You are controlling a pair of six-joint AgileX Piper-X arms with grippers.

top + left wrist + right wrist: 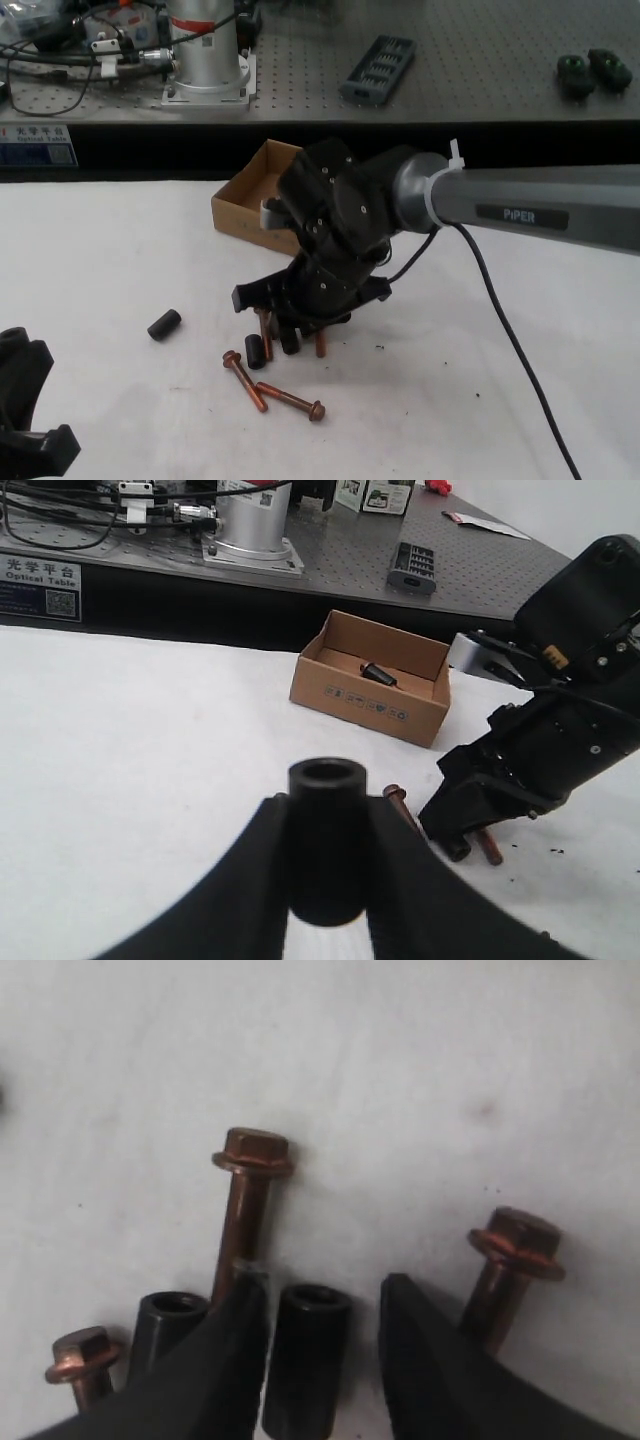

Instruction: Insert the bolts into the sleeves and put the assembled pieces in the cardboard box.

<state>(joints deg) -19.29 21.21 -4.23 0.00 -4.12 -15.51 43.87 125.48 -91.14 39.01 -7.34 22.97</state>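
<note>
L end effector (326,802): fingers closed on held sleeve (326,870), bore facing the wrist cam.

R end effector (322,1282): fingers apart, tips down at the tabletop (430,420), straddling lying sleeve (305,1360). One finger looks to touch it; gap on the other side. Long bolt (250,1200) lies just beside that finger, head end away from the fingertips. Another bolt (510,1260) is just outside the other finger, and second sleeve (165,1325) is close alongside.

Cardboard box (365,700) sits beyond the cluster w/ one assembled piece (378,672) inside.

Step in hand, my read: R is picking a part from the cluster to mate w/ L's sleeve.
- Parts are crowded, so close slowly & centre on one item only. The fingertip next to the long bolt's shank could drag it.
- If a bolt is wanted, shift over onto the shank & grip near the head, leaving the far end free.
- Lift straight up, then line the bolt axis up w/ the bore before pushing.
- L should hold rigid during insertion.
</note>
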